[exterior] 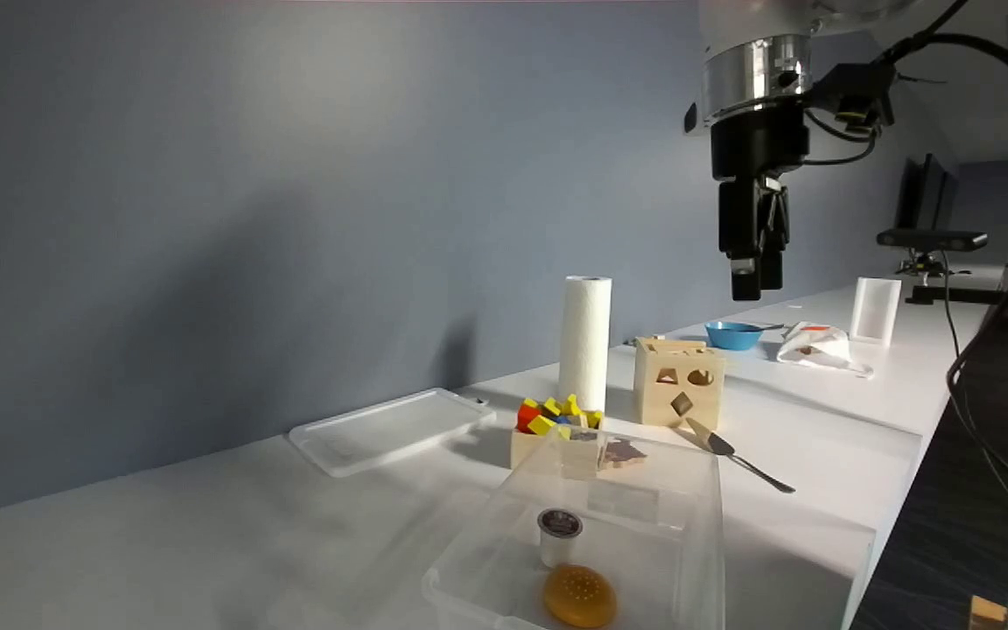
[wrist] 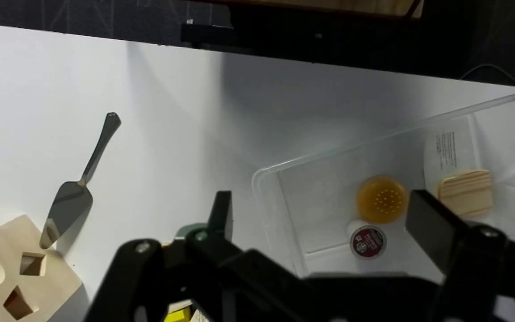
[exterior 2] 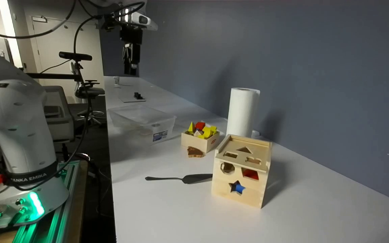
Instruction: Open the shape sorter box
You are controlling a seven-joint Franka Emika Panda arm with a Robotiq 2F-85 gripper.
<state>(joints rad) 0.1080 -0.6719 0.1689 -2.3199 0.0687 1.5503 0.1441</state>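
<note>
The shape sorter box (exterior: 683,383) is a pale wooden cube standing upright on the white table. In an exterior view, its top panel with cut-outs lies between raised rims on the box (exterior 2: 236,175). Red and blue show through its side holes. In the wrist view, the box (wrist: 43,286) is partly cut off at the lower left. My gripper (exterior: 758,280) is high above the table, apart from the box, and also shows in an exterior view (exterior 2: 131,69). In the wrist view, the gripper (wrist: 322,210) has its fingers wide apart with nothing between them, above the clear bin.
A cake server (exterior 2: 194,179) lies against the box's base. A low wooden tray (exterior 2: 198,144) of colourful blocks and a white paper roll (exterior 2: 243,111) stand nearby. The clear bin (wrist: 280,167) holds a bun and a coffee pod. A blue bowl (exterior: 731,337) stands behind the box; the wall is close.
</note>
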